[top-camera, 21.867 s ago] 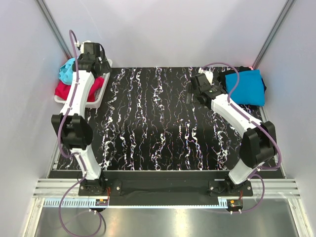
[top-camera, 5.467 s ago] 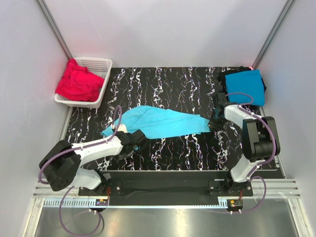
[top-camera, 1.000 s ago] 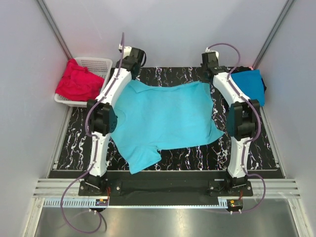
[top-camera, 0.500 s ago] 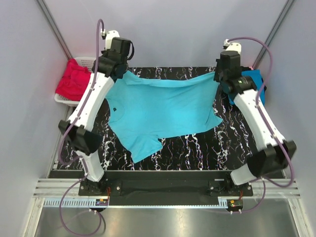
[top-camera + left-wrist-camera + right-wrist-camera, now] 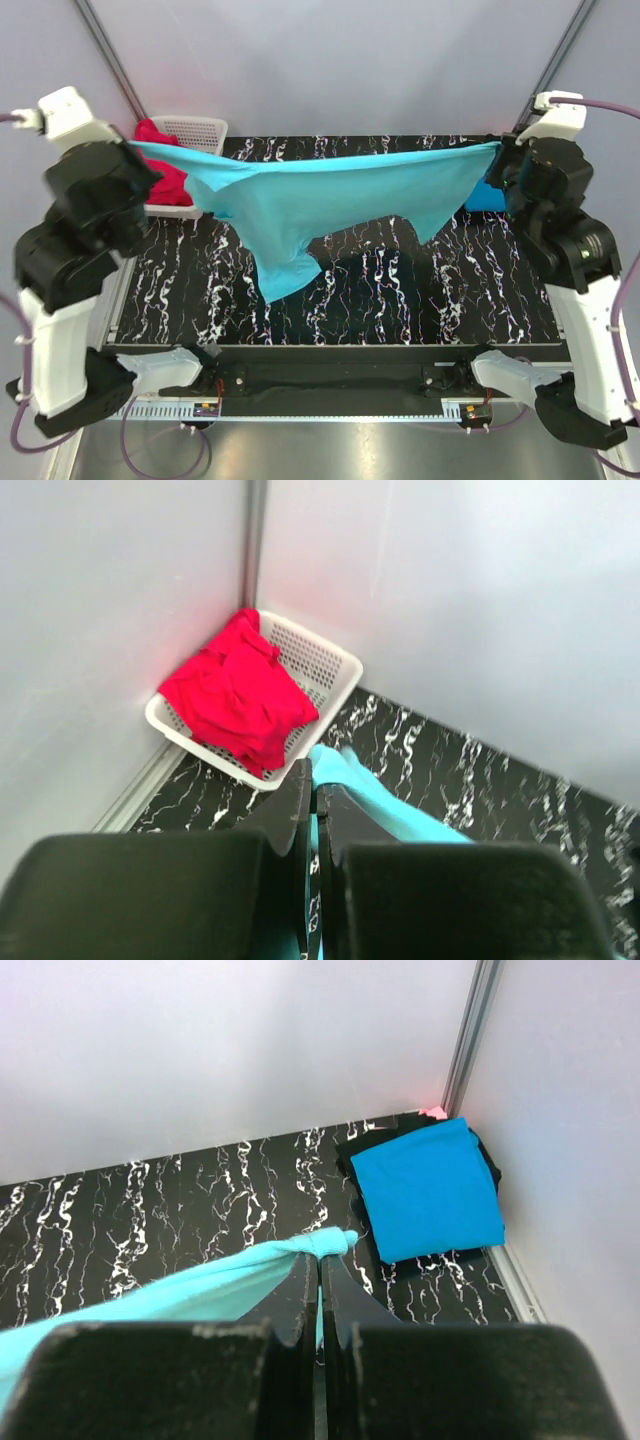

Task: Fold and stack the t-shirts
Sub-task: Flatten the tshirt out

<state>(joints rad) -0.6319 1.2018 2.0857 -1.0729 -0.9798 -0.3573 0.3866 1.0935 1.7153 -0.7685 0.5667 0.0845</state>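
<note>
**Turquoise t-shirt held stretched between both arms**

Nearest to us lies the black, white-veined tabletop (image 5: 400, 290). Above it hangs the light turquoise short-sleeved fabric t-shirt (image 5: 320, 195). Its long axis runs left to right across the table, and its upper edge is drawn into a taut line. The loose cloth droops from that line toward the near edge, lowest left of centre. We cannot tell whether this lowest fold touches the tabletop.

The left gripper (image 5: 316, 785) is raised at the left end of the line, its fingers pinched tight on a bunched corner of the turquoise cloth. The right gripper (image 5: 318, 1260) is clamped likewise on the opposite corner, at the right end.

Farther back, in the far left corner, stands the white plastic lattice basket (image 5: 330, 665). It holds crumpled red fabric t-shirts (image 5: 235, 695), which spill over its left rim against the wall.

In the far right corner a folded deeper blue t-shirt (image 5: 430, 1190) lies flat on a black t-shirt (image 5: 350, 1148). Only the edges of the black one show around it.
</note>
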